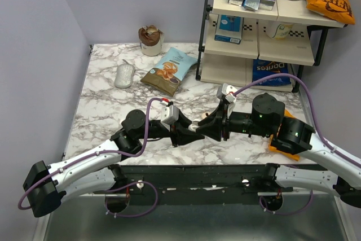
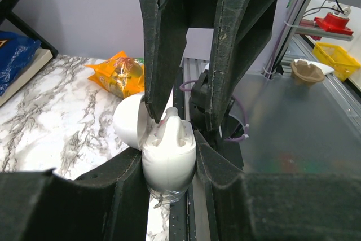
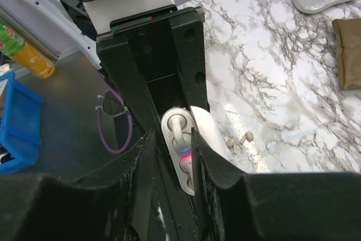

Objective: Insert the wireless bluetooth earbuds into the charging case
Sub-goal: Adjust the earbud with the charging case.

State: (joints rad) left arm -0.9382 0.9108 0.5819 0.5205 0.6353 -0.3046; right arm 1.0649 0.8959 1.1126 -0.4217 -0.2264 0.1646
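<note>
Charging case (image 2: pixel 169 165) is clamped in the left hand (image 1: pixel 186 130) over the counter's (image 3: pixel 282 83) near edge. Its lid is swung open, and its mouth points straight at the right hand (image 2: pixel 181 122). That hand, fingers partly apart, straddles the mouth. One earbud (image 3: pixel 177 128) sits in its well between them; whether they touch it I cannot tell. A small whitish piece (image 3: pixel 231 142), probably the other earbud, lies on the counter just beside the case. The snack bag (image 1: pixel 169 70) and grey oval (image 1: pixel 124 75) lie well apart from both hands.
</note>
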